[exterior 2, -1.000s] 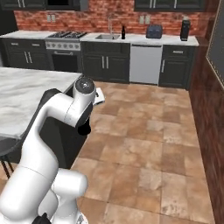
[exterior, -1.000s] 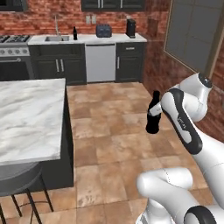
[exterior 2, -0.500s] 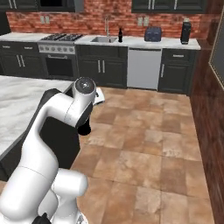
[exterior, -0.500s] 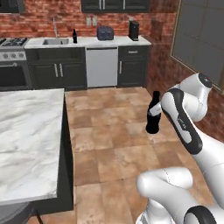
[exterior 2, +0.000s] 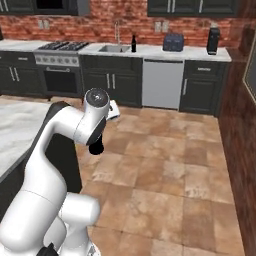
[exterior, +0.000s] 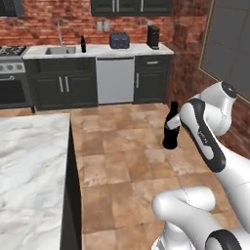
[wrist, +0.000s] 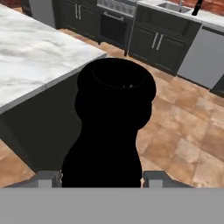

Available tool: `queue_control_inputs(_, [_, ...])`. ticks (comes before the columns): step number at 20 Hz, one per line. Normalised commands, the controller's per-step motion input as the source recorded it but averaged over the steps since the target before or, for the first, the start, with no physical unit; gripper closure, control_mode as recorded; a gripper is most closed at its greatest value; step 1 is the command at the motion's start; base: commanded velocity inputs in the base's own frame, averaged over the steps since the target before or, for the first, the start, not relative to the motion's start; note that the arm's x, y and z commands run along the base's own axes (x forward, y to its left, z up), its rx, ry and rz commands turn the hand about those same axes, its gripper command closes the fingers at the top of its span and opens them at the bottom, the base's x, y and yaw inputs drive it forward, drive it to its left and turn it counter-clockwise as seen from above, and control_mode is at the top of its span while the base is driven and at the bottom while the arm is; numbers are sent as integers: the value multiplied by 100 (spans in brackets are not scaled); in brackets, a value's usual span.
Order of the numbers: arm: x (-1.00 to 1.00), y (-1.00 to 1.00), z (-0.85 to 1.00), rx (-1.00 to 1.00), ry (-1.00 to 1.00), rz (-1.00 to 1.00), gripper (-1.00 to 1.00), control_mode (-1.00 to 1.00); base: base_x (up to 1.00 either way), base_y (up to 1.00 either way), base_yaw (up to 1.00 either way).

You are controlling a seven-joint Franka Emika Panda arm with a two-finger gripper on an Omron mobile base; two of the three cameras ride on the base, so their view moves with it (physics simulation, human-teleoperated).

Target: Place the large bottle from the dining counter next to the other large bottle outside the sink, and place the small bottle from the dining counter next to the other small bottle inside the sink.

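The pincer [exterior: 172,131] is closed on a black bottle [exterior: 171,128] and holds it upright in the air, at the right of middle in the left base view, above the brown tiled floor [exterior: 122,146]. In the hand view the bottle [wrist: 109,127] stands between the two finger tips [wrist: 48,179] and hides most of what is ahead. The other bottle [exterior: 83,44] stands on the far table [exterior: 127,50] at the upper left of the left base view, just beside the sink [exterior: 59,50], with the toaster [exterior: 119,40] and a dark tall appliance [exterior: 153,36] more to the right. The marble table [exterior: 29,166] is at the lower left, near the robot.

My judgement is that the robot is carrying the bottle to the sink side, and the target is well apart from it.

What could go wrong:
- The grip is on the upper body of the bottle, so a quick turn of the base may tilt it or let it slip out.
- The carried bottle blocks the hand view, so the final placing may be not exact and it can knock the standing bottle.
- I cannot tell surely if the carried bottle is the large or the small one; a wrong choice puts it on the wrong side of the sink edge.
- The arm may hit the corner of the marble table when passing.
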Motion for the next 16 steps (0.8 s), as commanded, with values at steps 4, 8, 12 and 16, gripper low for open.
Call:
queue_control_inputs(4, [0, 0, 0, 0, 0, 0, 100, 100, 77, -8, -1])
queue_control_inputs(8, [0, 0, 0, 0, 0, 0, 100, 100, 77, -5, -1])
queue_control_inputs(12, [0, 0, 0, 0, 0, 0, 100, 100, 78, -2, -1])
queue_control_inputs(16, [0, 0, 0, 0, 0, 0, 100, 100, 77, -2, -1])
